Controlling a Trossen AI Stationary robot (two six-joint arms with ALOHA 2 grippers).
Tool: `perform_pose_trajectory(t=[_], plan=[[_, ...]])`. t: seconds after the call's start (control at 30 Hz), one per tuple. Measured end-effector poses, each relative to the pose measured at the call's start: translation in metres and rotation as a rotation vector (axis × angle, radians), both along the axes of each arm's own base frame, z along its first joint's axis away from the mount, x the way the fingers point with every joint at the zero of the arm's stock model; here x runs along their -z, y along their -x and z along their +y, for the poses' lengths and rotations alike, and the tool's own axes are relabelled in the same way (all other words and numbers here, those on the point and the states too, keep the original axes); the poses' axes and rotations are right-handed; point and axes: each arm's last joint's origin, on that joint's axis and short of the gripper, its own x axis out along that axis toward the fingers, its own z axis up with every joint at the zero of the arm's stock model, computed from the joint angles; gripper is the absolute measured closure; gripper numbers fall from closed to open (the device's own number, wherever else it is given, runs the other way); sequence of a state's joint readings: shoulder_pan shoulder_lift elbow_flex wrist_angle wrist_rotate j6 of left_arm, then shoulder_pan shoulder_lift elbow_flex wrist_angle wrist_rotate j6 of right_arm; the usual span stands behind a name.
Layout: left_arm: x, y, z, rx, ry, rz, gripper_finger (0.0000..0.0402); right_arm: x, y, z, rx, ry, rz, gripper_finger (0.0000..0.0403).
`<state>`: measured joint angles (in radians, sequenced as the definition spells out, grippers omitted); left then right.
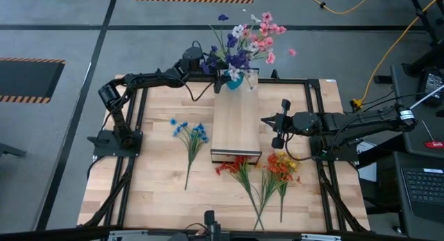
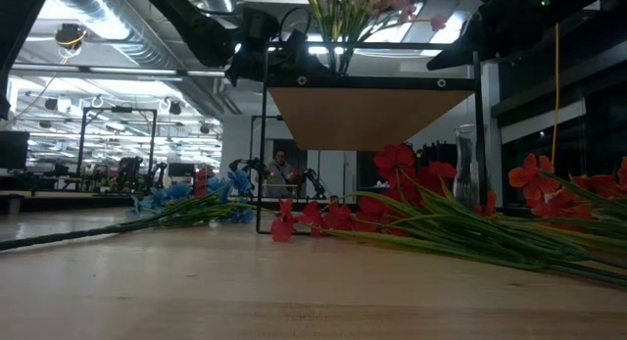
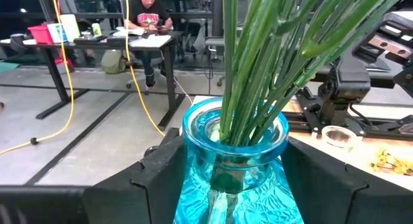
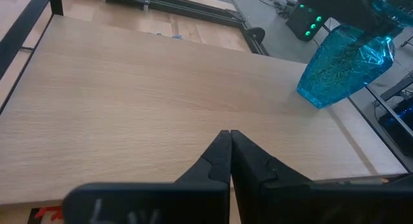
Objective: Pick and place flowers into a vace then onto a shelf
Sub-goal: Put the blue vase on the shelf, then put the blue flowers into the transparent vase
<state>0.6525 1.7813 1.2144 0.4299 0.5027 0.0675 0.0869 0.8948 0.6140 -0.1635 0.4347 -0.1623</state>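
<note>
Now | left pincer [image 1: 223,80] is clamped on the blue vase [image 3: 233,179], held at the far end of the shelf [image 1: 236,123], base touching or just above cannot be told | right pincer [image 4: 227,153], closed and empty, is kept over the shelf's near right side | four loose flowers [image 1: 191,133] are left on the surface [image 1: 159,178]: one blue, one red, one orange, one yellow, stems lengthwise.

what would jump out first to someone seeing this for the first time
The blue glass vase packed with pink, white and purple flowers stands at the far end of the shelf, clamped by the left gripper. The right gripper hovers shut over the shelf's plank, while blue, red, orange and yellow sprigs lie on the table.
</note>
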Motion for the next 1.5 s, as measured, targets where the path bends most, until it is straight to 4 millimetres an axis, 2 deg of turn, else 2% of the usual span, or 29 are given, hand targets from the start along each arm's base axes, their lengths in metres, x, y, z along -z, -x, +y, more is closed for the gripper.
perform_pose_trajectory(t=[0.87, 1.23, 1.5], plan=[[-0.001, 0.002, 0.0, 0.023, 0.005, -0.001, 0.0162, 0.0, 0.0, 0.0, 0.0, 0.0, 0.0, 0.0395], [-0.001, 0.007, 0.006, 0.026, 0.009, -0.002, 0.0162, 0.002, 0.001, 0.0, 0.0, 0.002, 0.02, 0.0395], [-0.014, 0.018, 0.0, 0.03, -0.011, 0.05, 0.0162, 0.002, 0.001, 0.0, 0.0, 0.002, 0.022, 0.0395]])
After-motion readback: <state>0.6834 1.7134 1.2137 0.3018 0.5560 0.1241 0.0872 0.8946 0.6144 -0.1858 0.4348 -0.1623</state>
